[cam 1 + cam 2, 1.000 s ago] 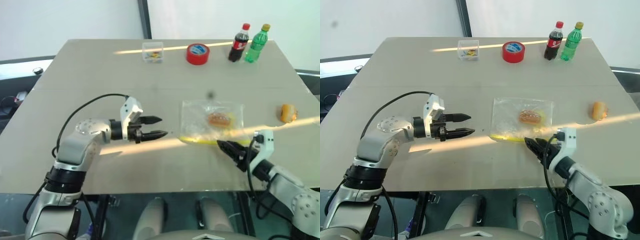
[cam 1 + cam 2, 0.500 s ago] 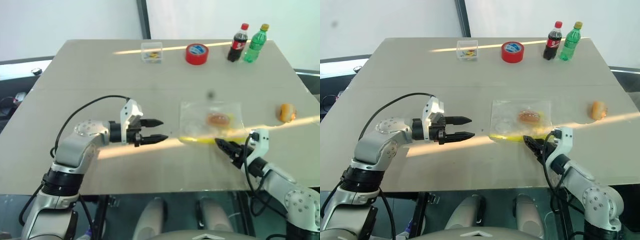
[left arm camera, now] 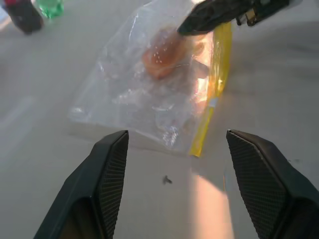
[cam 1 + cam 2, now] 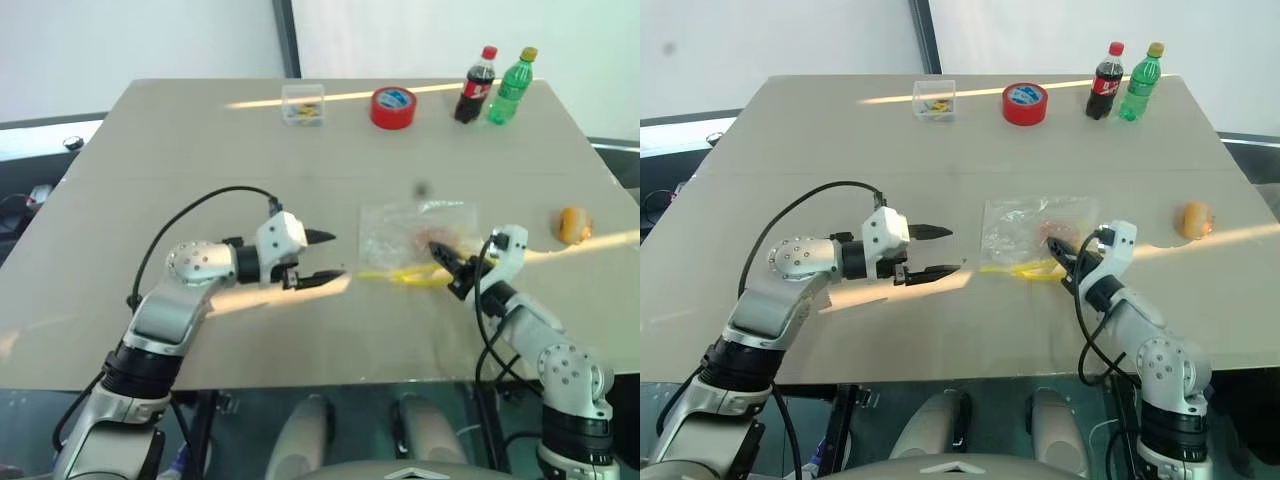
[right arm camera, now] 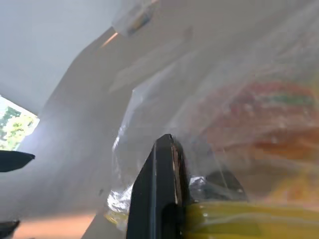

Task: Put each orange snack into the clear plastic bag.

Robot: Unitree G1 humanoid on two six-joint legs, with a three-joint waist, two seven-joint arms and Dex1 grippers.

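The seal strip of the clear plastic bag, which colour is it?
Yellow; the seal strip of the clear plastic bag shows best in the left wrist view.

Both silver-grey arms are showing rounded joints, black cables are looping along them, and each white wrist block is carrying a left gripper and right gripper with tapered black fingers.

The right gripper advanced a little from the near edge of the clear plastic bag, and its fingers, parted a second earlier, closed on the bag's yellow seal strip. The bag, previously flat, was crumpled and raised at the gripped edge, with the strip bent out of its straight line. The left gripper rolled about its own axis, so that its parted fingers stood at a different angle than before.
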